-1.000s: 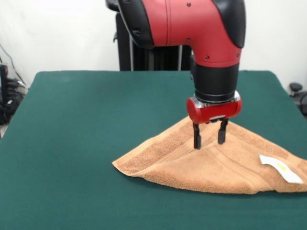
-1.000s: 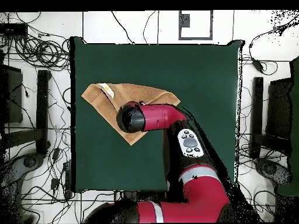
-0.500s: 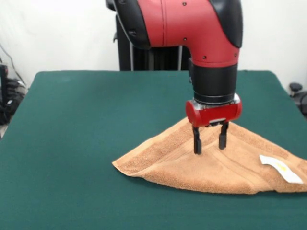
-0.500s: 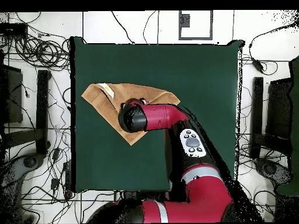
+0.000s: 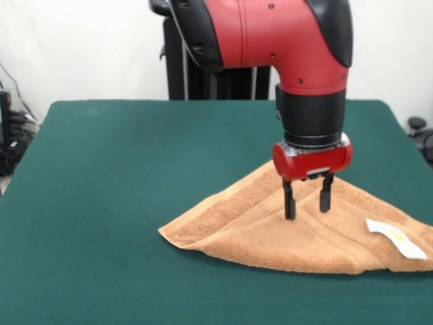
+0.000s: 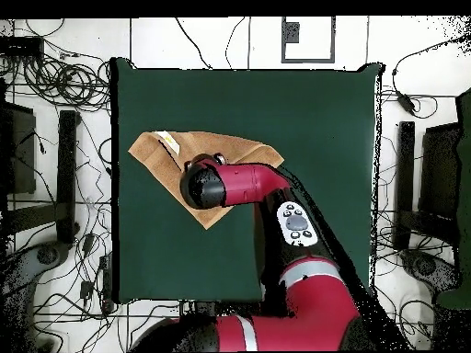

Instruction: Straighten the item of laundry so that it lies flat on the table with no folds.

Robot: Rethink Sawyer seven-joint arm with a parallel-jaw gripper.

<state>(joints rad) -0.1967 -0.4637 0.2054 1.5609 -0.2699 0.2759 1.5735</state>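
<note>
I can read no text, brand or number anywhere. The small white tag [image 5: 396, 238] on the towel [image 5: 270, 230], at about four o'clock from my gripper [image 5: 308, 202], carries a yellow mark too blurred to read.

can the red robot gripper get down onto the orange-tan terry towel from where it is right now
Probably yes. The red gripper hangs open directly over the folded orange-tan terry towel, fingertips at or just above the cloth, with nothing between them. The dark green table around it looks free of obstacles.

Bare table [image 5: 122, 176] all around folded towel [image 5: 270, 233].
</note>
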